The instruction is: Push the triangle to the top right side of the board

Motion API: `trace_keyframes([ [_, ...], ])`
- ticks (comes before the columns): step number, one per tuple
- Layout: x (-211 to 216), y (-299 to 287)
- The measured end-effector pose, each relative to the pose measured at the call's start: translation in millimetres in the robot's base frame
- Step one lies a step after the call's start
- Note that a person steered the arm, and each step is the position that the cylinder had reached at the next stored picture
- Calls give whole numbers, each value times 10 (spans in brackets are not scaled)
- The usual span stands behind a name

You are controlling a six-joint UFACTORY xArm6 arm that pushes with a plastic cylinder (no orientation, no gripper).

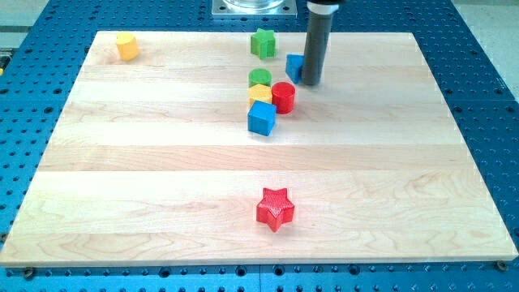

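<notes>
Blue triangle (293, 66) near board's (162, 162) top centre, mostly visible at rod's left; only its right edge hidden behind rod. My tip (311, 83) touching triangle's right side; no jaws, nothing grasped. Below-left, clustered: green cylinder (259, 78), yellow block (259, 92), red cylinder (283, 97), blue cube (261, 118).

We see a red star (275, 208), a blue cube (261, 118), a green star (262, 43), and a yellow block (126, 46) on the pale wooden board (162, 178).
</notes>
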State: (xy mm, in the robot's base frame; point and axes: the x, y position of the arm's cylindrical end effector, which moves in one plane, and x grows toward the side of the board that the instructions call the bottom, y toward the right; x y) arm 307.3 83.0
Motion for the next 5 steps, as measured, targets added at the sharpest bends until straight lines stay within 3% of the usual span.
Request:
trace_keyframes([
  [3, -88, -917],
  [5, -298, -690],
])
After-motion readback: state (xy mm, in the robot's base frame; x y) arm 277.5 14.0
